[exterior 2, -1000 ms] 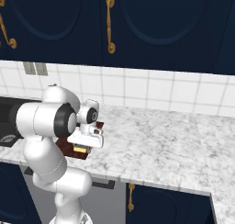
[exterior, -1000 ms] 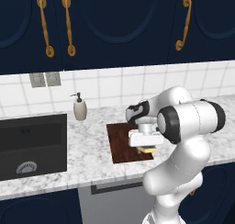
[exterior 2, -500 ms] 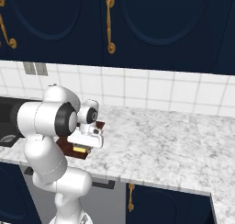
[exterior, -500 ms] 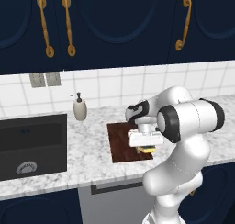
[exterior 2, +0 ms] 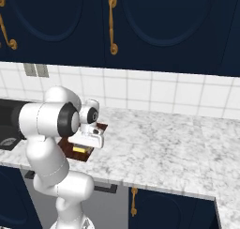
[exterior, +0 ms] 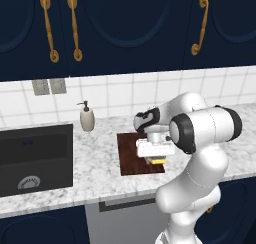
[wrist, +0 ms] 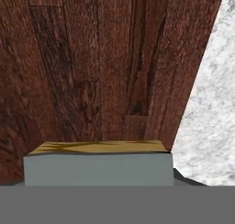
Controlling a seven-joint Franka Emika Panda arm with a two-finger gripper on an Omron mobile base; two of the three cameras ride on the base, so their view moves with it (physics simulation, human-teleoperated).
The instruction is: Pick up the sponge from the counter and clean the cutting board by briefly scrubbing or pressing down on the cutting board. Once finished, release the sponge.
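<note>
Pressing small grey-green and yellow sponge [wrist: 97, 163] onto dark reddish-brown wooden cutting board [exterior: 131, 153].
The sponge is pinched by the gripper [exterior: 156, 158] near the board's right edge; marbled white counter [wrist: 211, 103] could be scrubbed instead if drift occurs.

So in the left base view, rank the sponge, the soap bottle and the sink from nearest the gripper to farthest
1. Sponge: right under the gripper, on the cutting board.
2. Soap bottle: to the left, at the back of the counter by the wall.
3. Sink: farthest left, past the bottle.
</note>
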